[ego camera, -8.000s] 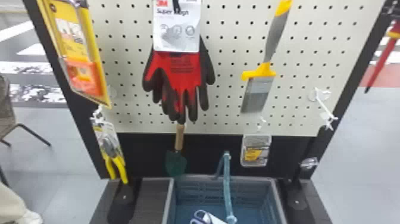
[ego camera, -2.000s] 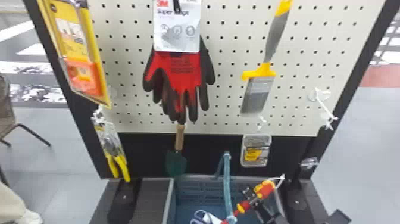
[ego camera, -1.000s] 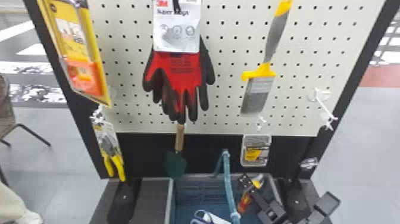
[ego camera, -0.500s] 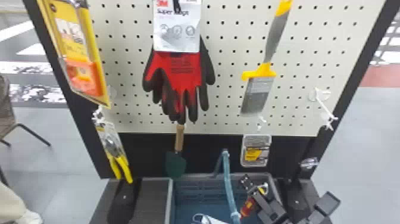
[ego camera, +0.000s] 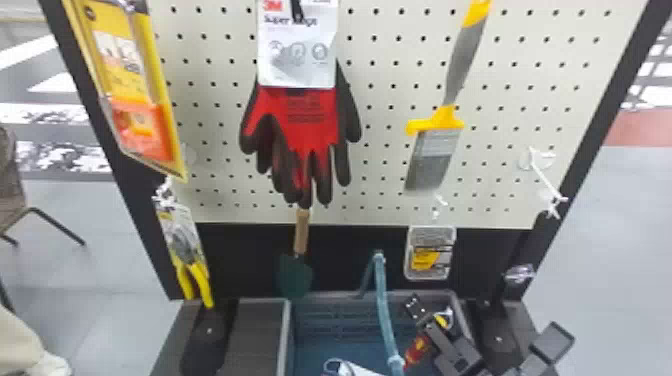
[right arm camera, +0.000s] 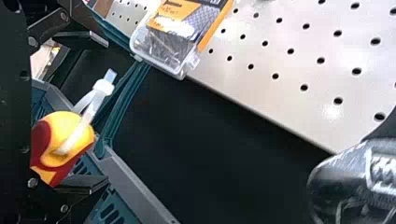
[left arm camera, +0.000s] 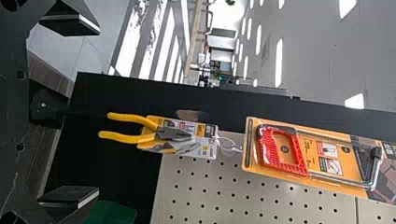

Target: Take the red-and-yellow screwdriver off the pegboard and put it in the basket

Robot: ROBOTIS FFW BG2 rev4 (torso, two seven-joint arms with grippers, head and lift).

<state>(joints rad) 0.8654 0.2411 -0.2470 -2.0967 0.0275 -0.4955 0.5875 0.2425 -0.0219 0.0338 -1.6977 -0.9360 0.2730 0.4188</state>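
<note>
Screwdriver point(ego camera: 417, 351) off the pegboard point(ego camera: 380, 117), nearly home.
From where I stand, the right tool point(right arm camera: 100, 111) is spread wide, the handle between its fingers, over the basket point(ego camera: 330, 320) beneath; whether they touch, I can't tell. Left, I'd guess: settling it, drawing clear. The handle's red and yellow, tilted, round-ended, with a white tie point(right arm camera: 88, 112).
</note>
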